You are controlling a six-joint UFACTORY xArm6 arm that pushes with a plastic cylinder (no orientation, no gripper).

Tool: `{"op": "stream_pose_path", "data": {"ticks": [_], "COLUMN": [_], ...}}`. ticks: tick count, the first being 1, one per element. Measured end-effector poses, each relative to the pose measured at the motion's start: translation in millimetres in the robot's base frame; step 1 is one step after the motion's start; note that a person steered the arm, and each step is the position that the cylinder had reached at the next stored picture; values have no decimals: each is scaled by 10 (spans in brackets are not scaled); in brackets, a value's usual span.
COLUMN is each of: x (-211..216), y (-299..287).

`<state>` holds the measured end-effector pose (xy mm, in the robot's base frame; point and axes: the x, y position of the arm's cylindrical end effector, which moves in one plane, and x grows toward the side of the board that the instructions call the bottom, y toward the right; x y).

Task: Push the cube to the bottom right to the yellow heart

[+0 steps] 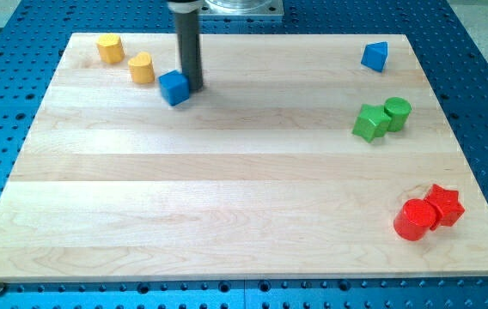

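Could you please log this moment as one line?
my tip: touching blue cube, its right | yellow heart block: upper-left of cube | wooden board

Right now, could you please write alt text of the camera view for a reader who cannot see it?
My tip touches the right side of the blue cube near the wooden board's top left, just right of two yellow blocks. A blue triangular block sits top right, two touching green blocks below it, and a red cylinder against a red star bottom right.

My tip (pixel 194 86) touches the blue cube (pixel 174 87).
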<state>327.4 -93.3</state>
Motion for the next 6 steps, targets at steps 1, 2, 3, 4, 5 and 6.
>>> {"op": "stream_pose_path", "data": {"ticks": [1, 2, 3, 4, 5, 6], "x": [160, 638, 710, 707, 513, 470], "y": [249, 28, -677, -635, -337, -464]}}
